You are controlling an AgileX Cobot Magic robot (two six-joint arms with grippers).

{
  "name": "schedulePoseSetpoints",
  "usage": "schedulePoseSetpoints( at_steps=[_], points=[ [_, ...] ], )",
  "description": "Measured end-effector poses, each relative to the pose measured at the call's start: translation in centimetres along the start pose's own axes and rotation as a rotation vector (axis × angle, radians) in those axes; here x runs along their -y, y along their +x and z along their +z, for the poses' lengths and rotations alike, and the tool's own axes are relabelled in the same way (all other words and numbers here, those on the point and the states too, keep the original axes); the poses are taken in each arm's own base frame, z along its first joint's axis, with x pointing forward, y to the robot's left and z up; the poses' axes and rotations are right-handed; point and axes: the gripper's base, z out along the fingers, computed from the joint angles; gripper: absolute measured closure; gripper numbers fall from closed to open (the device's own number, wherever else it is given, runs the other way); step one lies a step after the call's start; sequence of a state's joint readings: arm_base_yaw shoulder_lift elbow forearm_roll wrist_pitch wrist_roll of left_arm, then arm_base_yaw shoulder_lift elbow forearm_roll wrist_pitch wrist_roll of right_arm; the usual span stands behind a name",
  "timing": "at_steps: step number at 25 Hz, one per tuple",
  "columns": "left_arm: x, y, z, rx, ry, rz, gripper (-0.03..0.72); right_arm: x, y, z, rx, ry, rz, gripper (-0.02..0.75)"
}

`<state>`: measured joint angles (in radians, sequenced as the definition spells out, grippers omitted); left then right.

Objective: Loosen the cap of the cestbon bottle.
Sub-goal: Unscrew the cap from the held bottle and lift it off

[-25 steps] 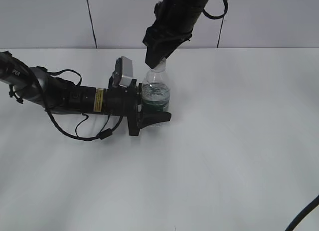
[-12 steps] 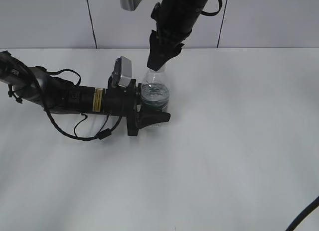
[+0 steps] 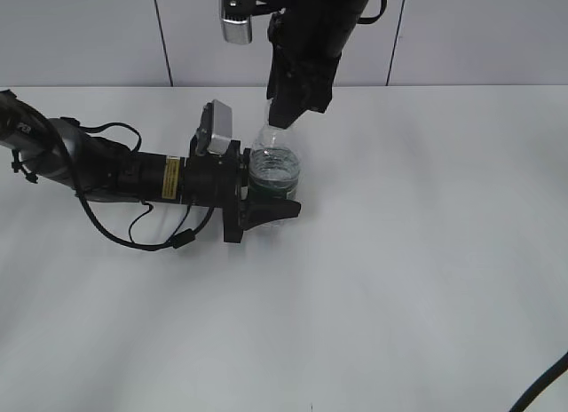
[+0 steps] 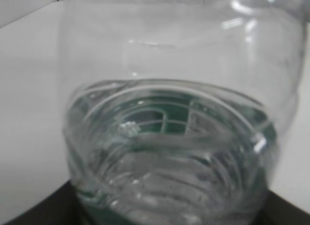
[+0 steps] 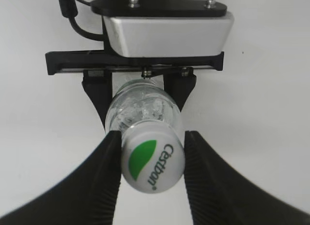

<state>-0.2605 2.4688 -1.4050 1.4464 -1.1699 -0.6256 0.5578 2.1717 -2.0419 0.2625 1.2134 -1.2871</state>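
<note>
While the left gripper (image 3: 266, 208) clamps the small clear plastic cestbon bottle (image 3: 274, 170) at table centre, the right gripper (image 5: 151, 159) pinches its round white plastic cap (image 5: 152, 166).

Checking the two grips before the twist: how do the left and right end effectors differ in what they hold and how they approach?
The left end effector reaches in level from the side, clamping the cestbon bottle low on its body; the right end effector comes from above, pinching the cap. Both are closed on the same upright bottle.

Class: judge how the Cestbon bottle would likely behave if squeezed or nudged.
The cestbon bottle looks thin-walled and clear, so it probably dents under squeezing. Partly filled with water, it likely feels bottom-heavy. Narrow and upright, it might tip if the left gripper let go.
</note>
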Motion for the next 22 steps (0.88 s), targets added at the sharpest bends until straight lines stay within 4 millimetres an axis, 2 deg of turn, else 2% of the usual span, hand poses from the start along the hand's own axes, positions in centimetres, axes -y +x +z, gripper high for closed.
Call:
schedulePoseSetpoints(
  at_steps=[15, 22],
  points=[
    [0.02, 0.02, -0.07, 0.000, 0.005, 0.002, 0.276, -0.06, -0.03, 0.01, 0.001, -0.006, -0.408, 0.436],
    [0.05, 0.02, -0.07, 0.000, 0.008, 0.003, 0.276, -0.08, -0.07, 0.01, 0.006, -0.007, -0.446, 0.436]
  ],
)
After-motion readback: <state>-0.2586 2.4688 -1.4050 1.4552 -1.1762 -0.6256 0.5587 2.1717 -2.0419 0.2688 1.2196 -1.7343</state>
